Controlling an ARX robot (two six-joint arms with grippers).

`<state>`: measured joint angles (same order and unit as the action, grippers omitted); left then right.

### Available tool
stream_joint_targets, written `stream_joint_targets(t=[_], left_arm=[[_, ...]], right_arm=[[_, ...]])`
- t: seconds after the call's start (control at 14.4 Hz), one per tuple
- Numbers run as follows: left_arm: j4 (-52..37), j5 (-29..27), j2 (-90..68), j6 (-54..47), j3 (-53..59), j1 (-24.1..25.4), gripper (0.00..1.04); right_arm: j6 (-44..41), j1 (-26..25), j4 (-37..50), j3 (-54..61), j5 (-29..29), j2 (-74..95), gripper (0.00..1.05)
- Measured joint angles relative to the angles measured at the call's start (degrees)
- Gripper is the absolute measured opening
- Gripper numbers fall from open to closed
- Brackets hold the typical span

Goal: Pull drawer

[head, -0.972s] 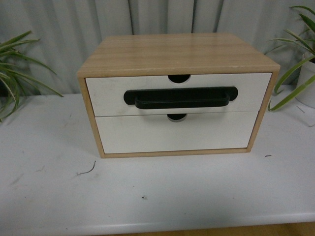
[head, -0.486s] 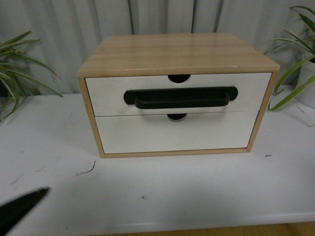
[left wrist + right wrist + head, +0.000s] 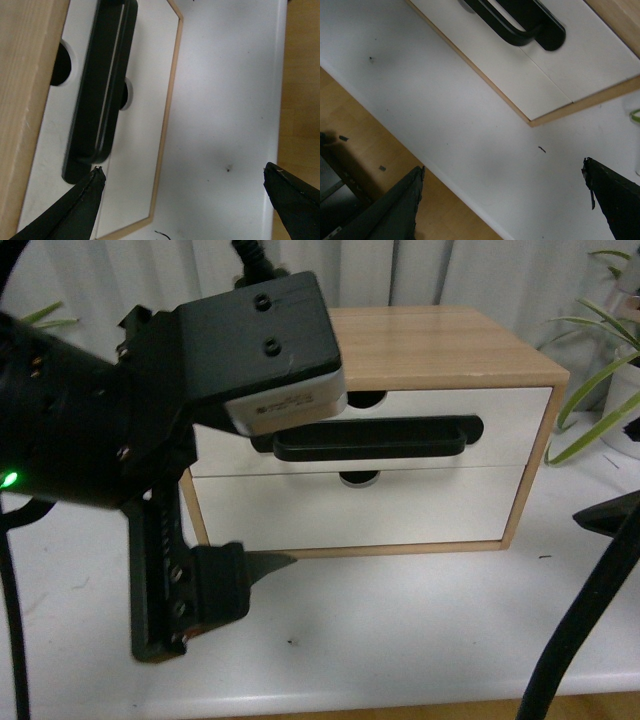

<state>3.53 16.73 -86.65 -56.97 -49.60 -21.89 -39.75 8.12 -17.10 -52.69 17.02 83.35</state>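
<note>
Looming left arm (image 3: 90,420): I see it hide the cabinet's (image 3: 440,340) left end.
Left pincer (image 3: 182,172): spread wide, empty, one fingertip (image 3: 95,181) near the black handle's (image 3: 100,95) end.
Drawer (image 3: 505,425): cabinet's upper slot, looks closed.
Right pincer (image 3: 502,167): spread wide, empty, above the white surface (image 3: 470,125).

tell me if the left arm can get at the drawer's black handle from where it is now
Likely yes: the left gripper is open in front of the drawer, with nothing between it and the handle, though not yet touching.
</note>
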Motion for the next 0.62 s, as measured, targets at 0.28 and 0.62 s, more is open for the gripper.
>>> stream_joint_targets(t=[0.28, 0.62], left_arm=[[3.15, -2.91, -10.43, -2.89, -10.29, -0.04, 0.98], [5.31, -6.25, -18.51, -5.27, -17.84, 1.9, 0.98]], right_arm=[[-3.89, 2.95, -4.59, -9.16, 2.91, 7.65, 0.98], [-4.48, 4.63, -6.03, -13.64, 5.57, 10.38, 0.98]])
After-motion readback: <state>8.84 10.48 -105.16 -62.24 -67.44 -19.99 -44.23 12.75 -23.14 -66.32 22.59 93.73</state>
